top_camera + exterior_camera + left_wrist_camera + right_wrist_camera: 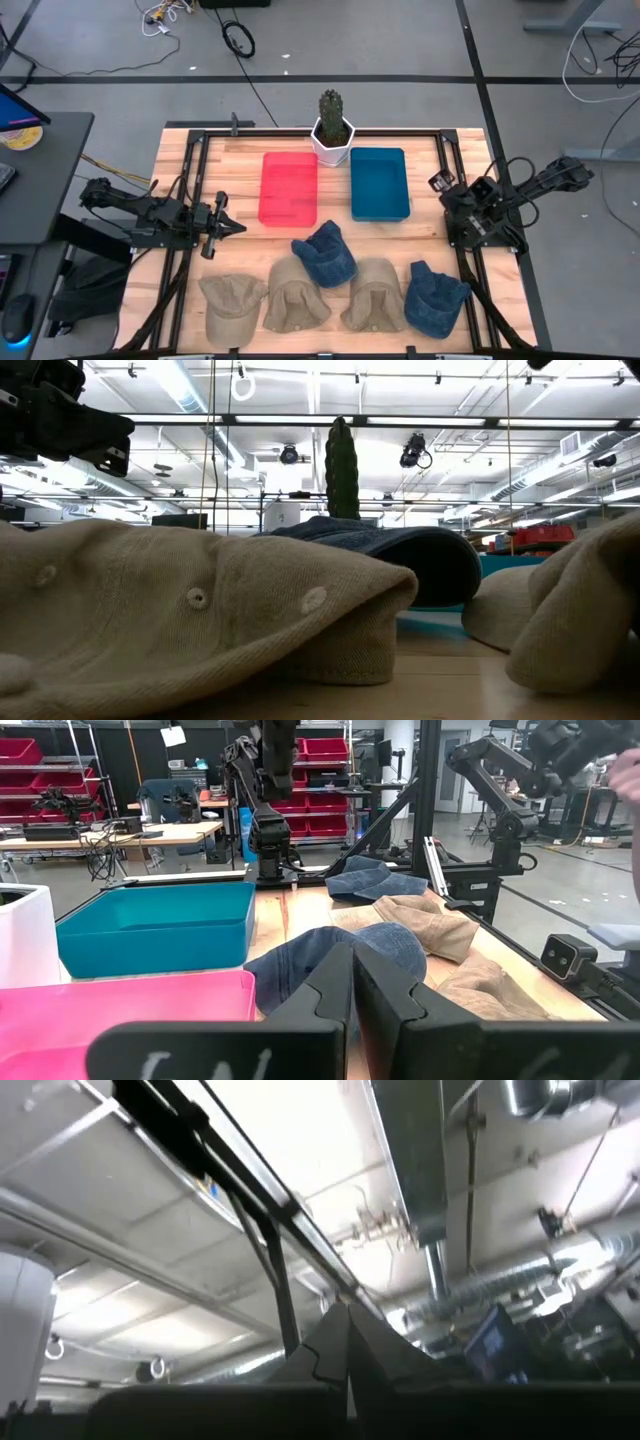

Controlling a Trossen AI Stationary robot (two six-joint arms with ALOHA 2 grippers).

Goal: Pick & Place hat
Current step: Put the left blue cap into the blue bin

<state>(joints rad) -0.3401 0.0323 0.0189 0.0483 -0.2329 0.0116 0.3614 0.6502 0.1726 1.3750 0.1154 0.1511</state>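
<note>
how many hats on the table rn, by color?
5: three tan, two denim blue. Front row from the left: tan hat, tan hat, tan hat, blue hat. The other blue hat sits behind them, below the pink tray. None looks hidden.

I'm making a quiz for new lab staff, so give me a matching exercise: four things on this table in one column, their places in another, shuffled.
Things:
1. red tray
2. blue tray
3. potted cactus
4. left gripper

Places:
A. at the table's far edge, between the two trays
B. over the left side of the table, shut and empty
C. left of the blue tray
D. nearest the right arm's base

Pairs: 1-C, 2-D, 3-A, 4-B
</note>
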